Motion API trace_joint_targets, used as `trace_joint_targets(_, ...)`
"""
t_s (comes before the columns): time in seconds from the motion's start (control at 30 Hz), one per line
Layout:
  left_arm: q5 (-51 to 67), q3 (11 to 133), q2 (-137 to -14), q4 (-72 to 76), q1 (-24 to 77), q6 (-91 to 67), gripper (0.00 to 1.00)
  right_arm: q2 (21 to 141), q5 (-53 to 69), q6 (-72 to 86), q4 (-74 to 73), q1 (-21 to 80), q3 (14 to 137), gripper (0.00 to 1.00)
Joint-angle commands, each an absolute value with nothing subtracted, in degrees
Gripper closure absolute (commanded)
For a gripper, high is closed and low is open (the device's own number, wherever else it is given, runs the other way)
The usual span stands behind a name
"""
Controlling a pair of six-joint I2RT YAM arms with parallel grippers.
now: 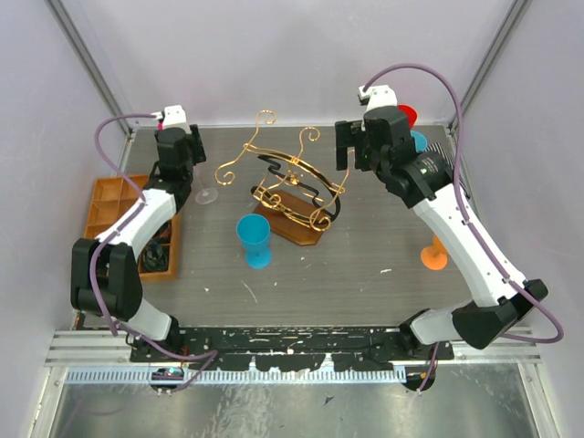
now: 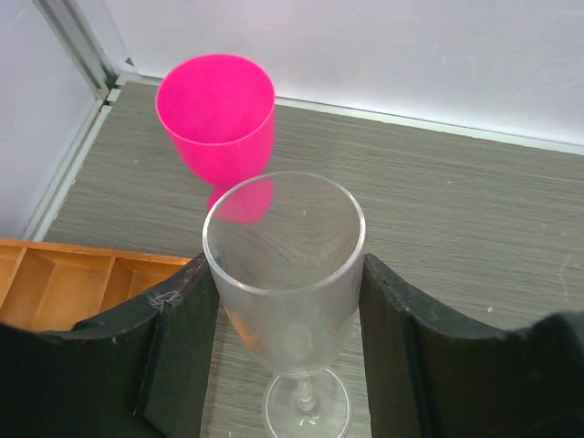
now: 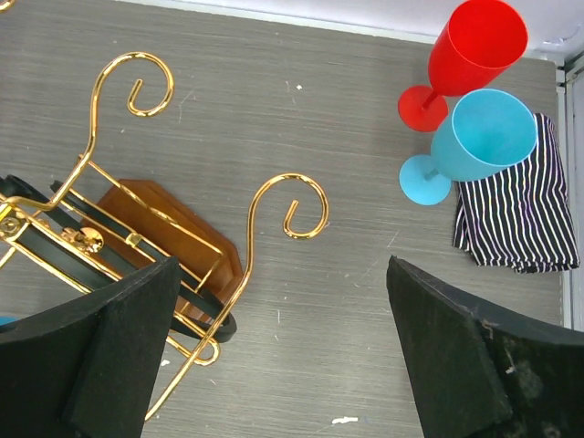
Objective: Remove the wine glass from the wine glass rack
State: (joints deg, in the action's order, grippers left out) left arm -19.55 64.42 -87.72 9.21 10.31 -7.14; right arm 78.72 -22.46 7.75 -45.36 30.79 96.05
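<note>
The wine glass rack (image 1: 287, 187), gold scroll wire with black curved parts on a brown wooden base, stands mid-table and carries no glass; it also shows in the right wrist view (image 3: 137, 228). A clear wine glass (image 2: 283, 265) is held upright left of the rack. My left gripper (image 2: 287, 301) has its black fingers against both sides of the bowl. My right gripper (image 3: 283, 365) is open and empty, hovering above the table just right of the rack (image 1: 360, 151).
A pink glass (image 2: 217, 119) stands behind the clear one. A blue glass (image 1: 255, 239) stands in front of the rack, and an orange one (image 1: 433, 255) at the right. Red (image 3: 465, 59) and light-blue (image 3: 474, 141) glasses stand by a striped cloth (image 3: 520, 210). An orange compartment tray (image 1: 109, 205) sits at the left.
</note>
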Motion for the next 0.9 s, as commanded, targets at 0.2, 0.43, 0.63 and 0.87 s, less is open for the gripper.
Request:
trace_joint_targets(0.2, -38.2, 59.3, -92.4, 28.5, 12.2, -8.8, 0.58, 77.3, -21.1, 8.6, -40.6, 29.2, 95.5, 0.0)
trace_joint_targets(0.43, -41.1, 58.2, -95.9, 36.5, 12.7, -7.6, 0.53, 77.6, -21.0, 8.6, -40.0, 28.3, 94.5, 0.0)
trace_joint_targets(0.63, -41.3, 58.9, -98.5, 37.5, 13.1, -6.1, 0.48, 78.1, -20.9, 8.7, -39.9, 27.9, 95.3, 0.0)
trace_joint_targets(0.87, -42.3, 57.7, -98.5, 38.3, 13.9, -5.8, 0.17, 78.0, -20.7, 8.5, -40.0, 27.6, 94.9, 0.0)
